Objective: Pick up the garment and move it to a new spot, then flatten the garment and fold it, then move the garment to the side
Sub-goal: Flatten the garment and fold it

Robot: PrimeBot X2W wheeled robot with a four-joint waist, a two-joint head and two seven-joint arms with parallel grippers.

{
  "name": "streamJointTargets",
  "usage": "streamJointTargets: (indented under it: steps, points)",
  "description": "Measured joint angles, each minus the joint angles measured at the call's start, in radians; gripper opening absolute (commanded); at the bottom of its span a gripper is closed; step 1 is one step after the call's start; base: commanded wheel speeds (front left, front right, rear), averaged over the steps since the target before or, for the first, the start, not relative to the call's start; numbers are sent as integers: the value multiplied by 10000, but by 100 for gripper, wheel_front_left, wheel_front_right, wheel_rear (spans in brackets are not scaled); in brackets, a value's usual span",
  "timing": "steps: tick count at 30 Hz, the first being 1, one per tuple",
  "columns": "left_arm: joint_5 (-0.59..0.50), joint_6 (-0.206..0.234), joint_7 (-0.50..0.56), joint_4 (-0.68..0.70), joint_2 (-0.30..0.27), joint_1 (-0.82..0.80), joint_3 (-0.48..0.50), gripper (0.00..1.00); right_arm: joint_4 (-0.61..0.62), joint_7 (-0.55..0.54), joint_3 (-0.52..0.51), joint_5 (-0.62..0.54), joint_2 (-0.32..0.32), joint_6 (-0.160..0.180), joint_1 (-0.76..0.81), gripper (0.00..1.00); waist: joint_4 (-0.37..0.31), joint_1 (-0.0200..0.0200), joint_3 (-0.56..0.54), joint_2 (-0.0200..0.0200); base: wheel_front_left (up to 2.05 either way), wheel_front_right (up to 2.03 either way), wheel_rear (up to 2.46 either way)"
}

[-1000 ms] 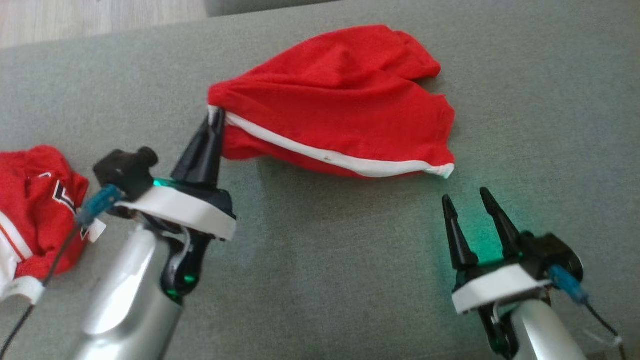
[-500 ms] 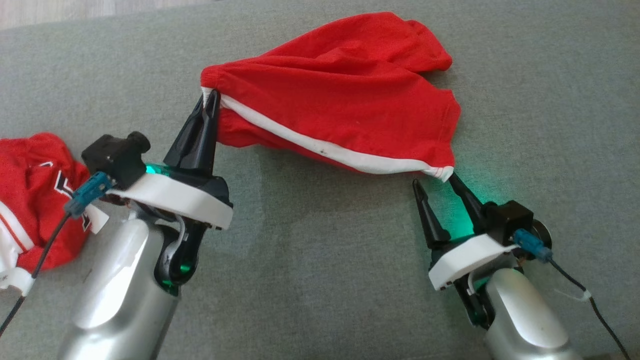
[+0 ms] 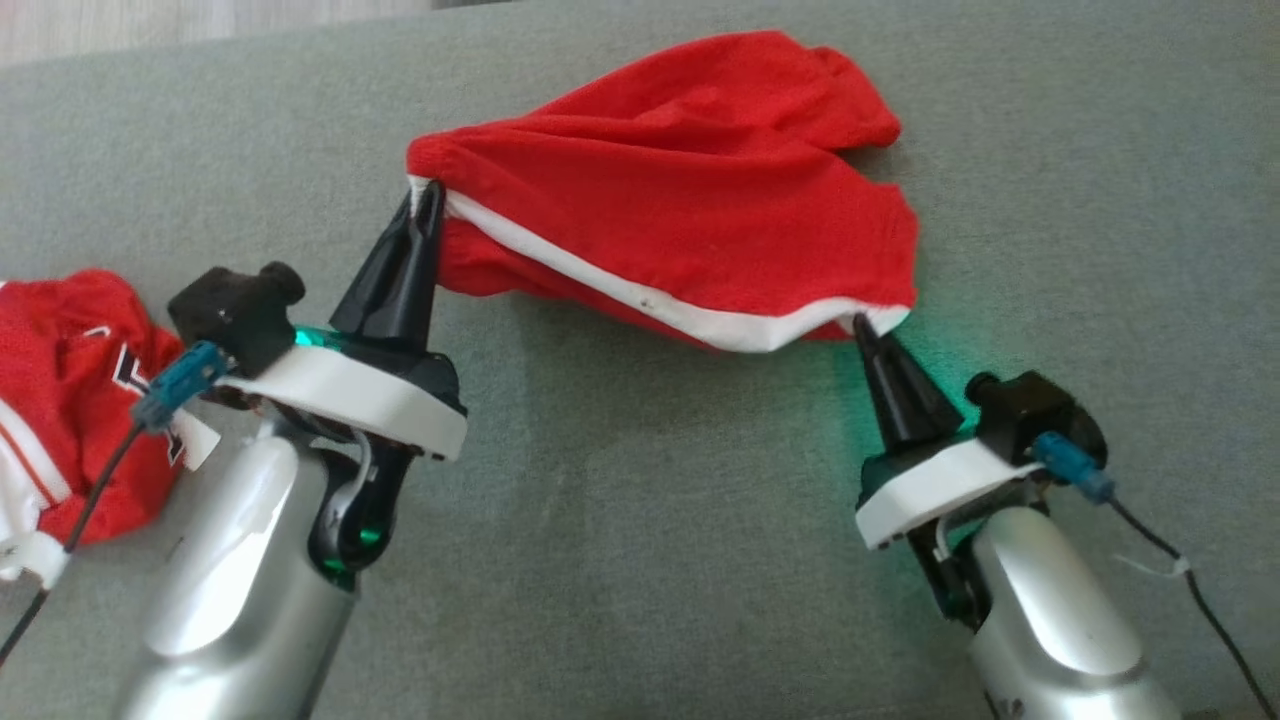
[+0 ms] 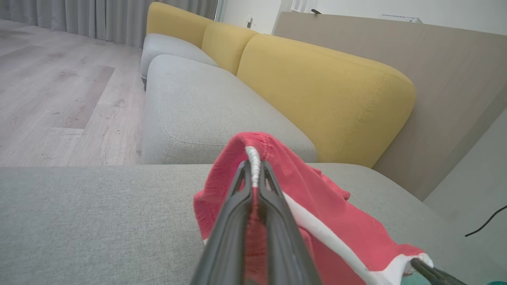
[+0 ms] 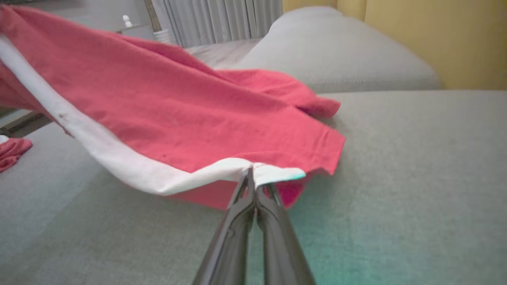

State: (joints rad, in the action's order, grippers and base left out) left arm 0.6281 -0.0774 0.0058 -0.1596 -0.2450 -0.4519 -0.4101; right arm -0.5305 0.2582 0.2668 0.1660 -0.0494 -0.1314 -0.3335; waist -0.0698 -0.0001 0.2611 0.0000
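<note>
A grey cushion spreads under everything; the red garment lies on its far middle, its near white-trimmed edge lifted; the left gripper pinches that edge's left corner; the right gripper pinches its right corner, fingers pressed together.

Cut off by the head view's left edge: a second red garment, its dark printed mark partly hidden behind a blue connector and too crumpled to read. Hidden beneath the held garment: its underside and the sofa cushion below it. Cropped by the right wrist view's top and left edges: that garment's far end. Barely inside the left wrist view's bottom corner: the right gripper, tips alone.
</note>
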Motion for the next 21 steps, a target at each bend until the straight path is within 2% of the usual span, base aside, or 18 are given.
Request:
streamJointTargets:
  steps: [7,13,15,21]
  points:
    - [161,67,-215,138,-316,157,257,0,2052,0,-731,2,0,0,477,0,-378,0,-454,0,0,0,0]
    - [318,56,-92,1030,-663,510,311,0,4086,0,-1290,-40,-88,0,833,0,-771,0,-940,0,0,0,0]
    - [343,15,123,1534,-830,484,314,0,4744,0,-1419,-27,-385,0,818,0,-891,-1,-1053,0,0,0,0]
    - [846,-123,1156,2918,-1053,-437,276,0,6019,12,-2098,217,-1921,0,49,0,-1121,0,-1090,0,0,0,0]
